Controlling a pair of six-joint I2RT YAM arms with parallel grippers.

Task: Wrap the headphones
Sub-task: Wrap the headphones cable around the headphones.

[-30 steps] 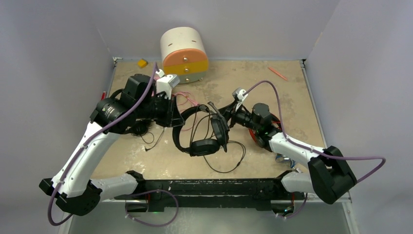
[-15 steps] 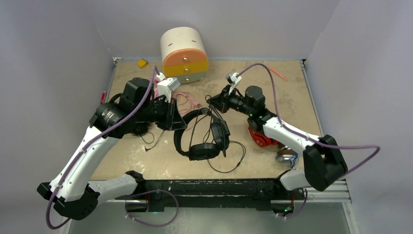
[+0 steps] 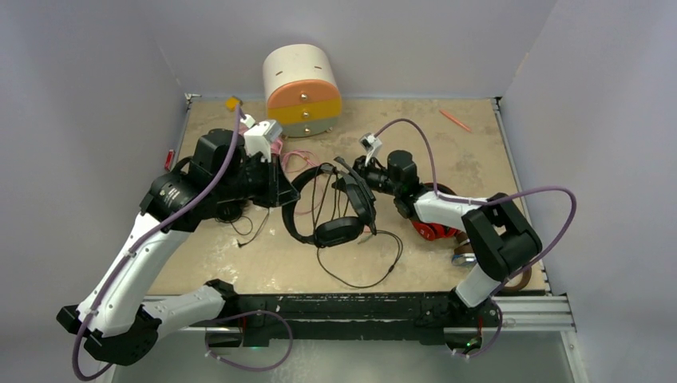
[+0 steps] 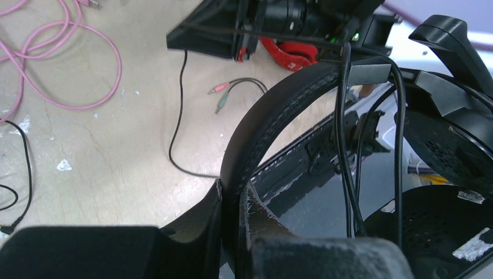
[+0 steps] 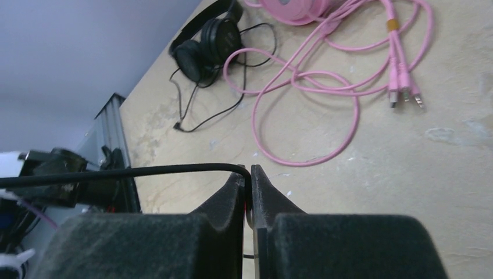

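A pair of black headphones (image 3: 337, 233) hangs mid-table with its thin black cable (image 3: 367, 275) trailing toward the near edge. My left gripper (image 3: 289, 195) is shut on the padded headband (image 4: 261, 133), which runs up between the jaws of the left gripper (image 4: 235, 195). Strands of cable (image 4: 343, 145) cross the band. My right gripper (image 3: 352, 171) sits just right of the band's top. In the right wrist view the right gripper (image 5: 248, 174) is shut on the black cable (image 5: 145, 171), which bends over the left finger.
Red headphones (image 3: 427, 227) lie under the right forearm. Pink headphones (image 5: 290, 9) and their looped pink cable (image 5: 302, 87) lie behind. A second black pair (image 5: 209, 43) sits at the left. The white-orange-yellow drawer box (image 3: 302, 88) stands at the back.
My right gripper was open by the ear cup, then moved down and left and shut on the cable. Its elbow folded inward. The left gripper kept its hold on the headband.
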